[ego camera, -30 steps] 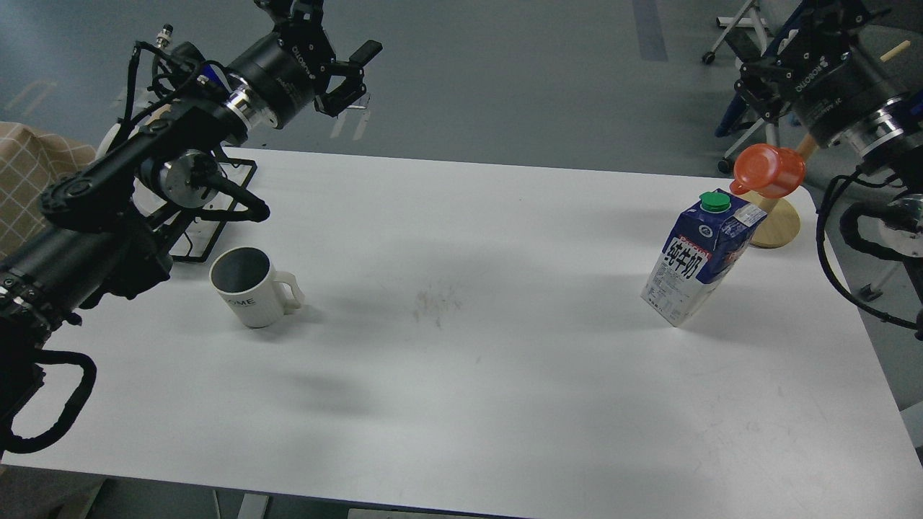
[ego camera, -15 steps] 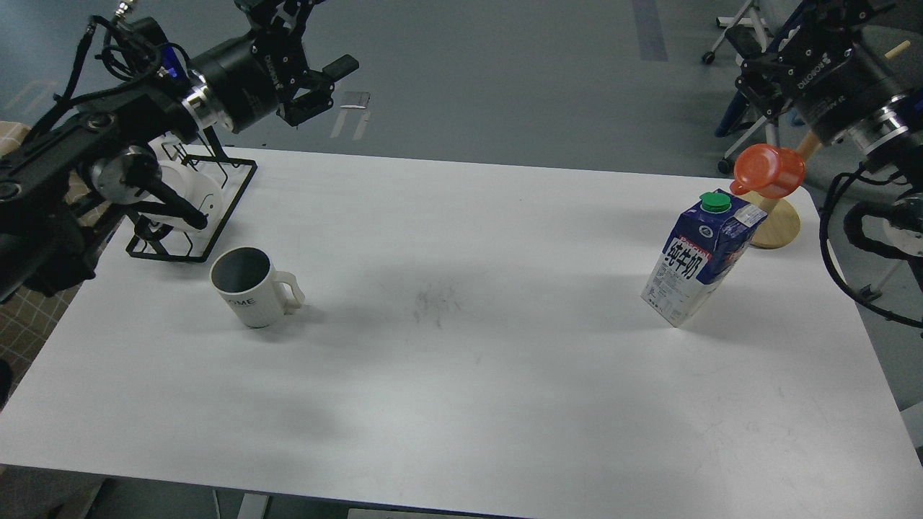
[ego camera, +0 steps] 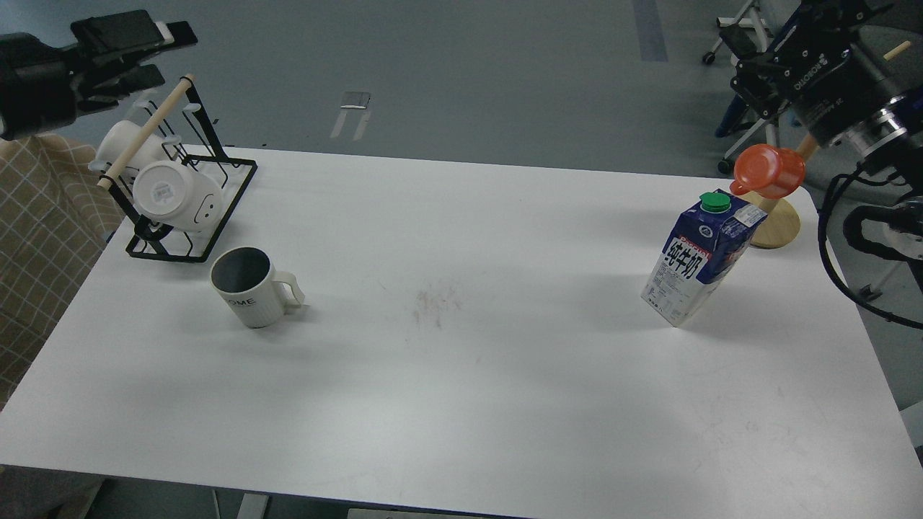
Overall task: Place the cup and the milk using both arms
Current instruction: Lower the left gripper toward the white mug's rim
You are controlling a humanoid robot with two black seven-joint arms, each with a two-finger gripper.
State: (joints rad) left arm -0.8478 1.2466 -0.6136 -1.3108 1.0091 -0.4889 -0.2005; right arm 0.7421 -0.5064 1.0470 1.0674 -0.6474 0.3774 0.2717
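Note:
A white ribbed mug point(ego camera: 252, 288) stands upright on the left of the white table point(ego camera: 461, 404), handle to the right. A blue and white milk carton point(ego camera: 703, 256) with a green cap stands upright at the right. My left gripper point(ego camera: 148, 54) is high at the far left, above and behind the mug, open and empty. My right gripper point(ego camera: 807, 36) is at the top right, behind and above the carton. It is dark and its fingers cannot be told apart.
A black wire rack point(ego camera: 216, 216) holding white mugs point(ego camera: 177, 194) stands at the back left, just behind the ribbed mug. An orange cup point(ego camera: 769, 171) hangs on a wooden stand point(ego camera: 779, 227) behind the carton. A checked cloth point(ego camera: 36, 216) lies left of the table.
My left arm has pulled back and to the left, off the table, uncovering the rack. My right arm has barely moved. Mug and carton have not moved.

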